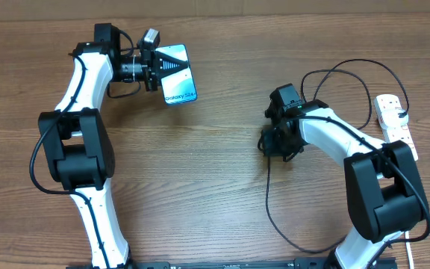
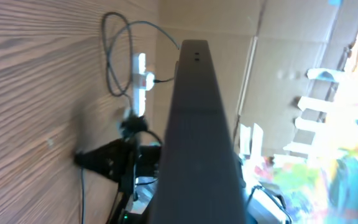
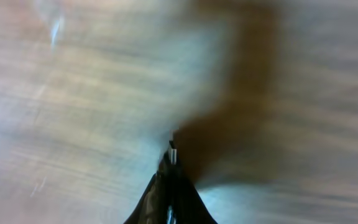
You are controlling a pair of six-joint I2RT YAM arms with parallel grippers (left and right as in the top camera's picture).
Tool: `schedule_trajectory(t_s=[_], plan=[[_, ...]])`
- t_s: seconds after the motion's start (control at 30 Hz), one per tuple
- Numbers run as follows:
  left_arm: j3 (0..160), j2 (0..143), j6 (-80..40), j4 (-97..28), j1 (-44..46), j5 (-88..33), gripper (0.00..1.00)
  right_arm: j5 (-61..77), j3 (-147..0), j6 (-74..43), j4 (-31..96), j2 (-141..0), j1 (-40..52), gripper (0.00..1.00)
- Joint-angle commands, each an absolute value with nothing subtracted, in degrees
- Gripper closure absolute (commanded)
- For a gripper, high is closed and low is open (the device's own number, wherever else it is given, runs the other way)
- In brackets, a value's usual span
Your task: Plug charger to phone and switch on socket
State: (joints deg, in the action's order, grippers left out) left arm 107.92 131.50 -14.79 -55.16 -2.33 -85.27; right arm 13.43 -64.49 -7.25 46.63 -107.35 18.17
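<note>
My left gripper (image 1: 155, 66) is shut on the phone (image 1: 178, 75) and holds it raised at the upper left, its turquoise "Galaxy" screen showing. In the left wrist view the phone's dark edge (image 2: 197, 137) fills the middle. My right gripper (image 1: 278, 142) is shut on the charger's plug tip (image 3: 173, 154), low over the table right of centre. The charger's thin black cable (image 1: 271, 202) loops down toward the front edge and another loop (image 1: 342, 75) runs back to the socket (image 1: 394, 119), a white power strip at the far right.
The socket's thick white cord (image 1: 409, 243) runs down past the right arm's base. The left wrist view shows the socket (image 2: 140, 81) and the right arm (image 2: 114, 165) far off, with cardboard walls behind.
</note>
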Motion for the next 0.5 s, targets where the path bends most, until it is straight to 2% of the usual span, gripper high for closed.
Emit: schedule_trajectory(t_s=[0.0,0.17,0.47], plan=[[108.1,130.1,-15.2,-54.3,-0.8,-90.5,0.96,33.0,-66.6,0.9,47.8,-107.3,17.0,0.96],[108.2,130.1,-19.6,-51.8,0.6,-90.5,0.96,57.1,-66.9,4.8,46.1,-106.0,14.6,0.96],[108.2,130.1,-25.2,-46.2,2.7,-89.8,0.95,73.9,-66.9,4.8,42.8,-105.7,13.7,0.96]])
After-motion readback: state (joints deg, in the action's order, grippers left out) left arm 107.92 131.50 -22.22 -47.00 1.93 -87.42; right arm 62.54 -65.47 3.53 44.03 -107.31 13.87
